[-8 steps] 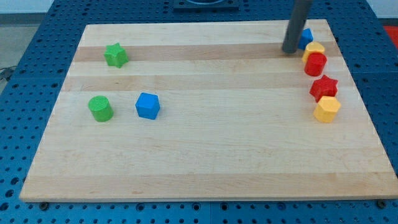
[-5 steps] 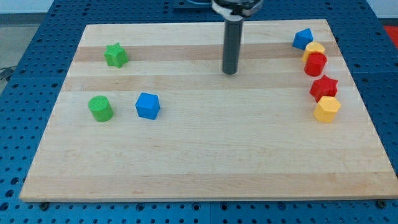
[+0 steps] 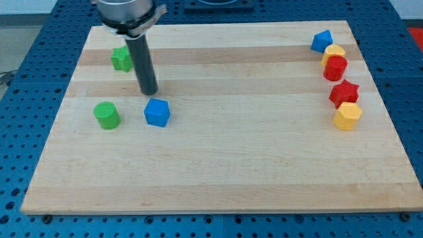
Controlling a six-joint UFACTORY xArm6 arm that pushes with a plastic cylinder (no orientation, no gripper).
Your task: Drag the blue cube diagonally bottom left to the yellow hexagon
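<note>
My tip stood just above and slightly left of the blue cube, left of frame centre. No gripper fitted; a bare rod, holding nothing. Yellow hexagon lay far right.

No text, label or number seems readable anywhere, on the blocks or the board.

Bright, even overhead light fills the sharp, undistorted frame, with only faint soft shadows under the blocks and beside the tip, mild sheen on the wooden board, and no noticeable blur.
</note>
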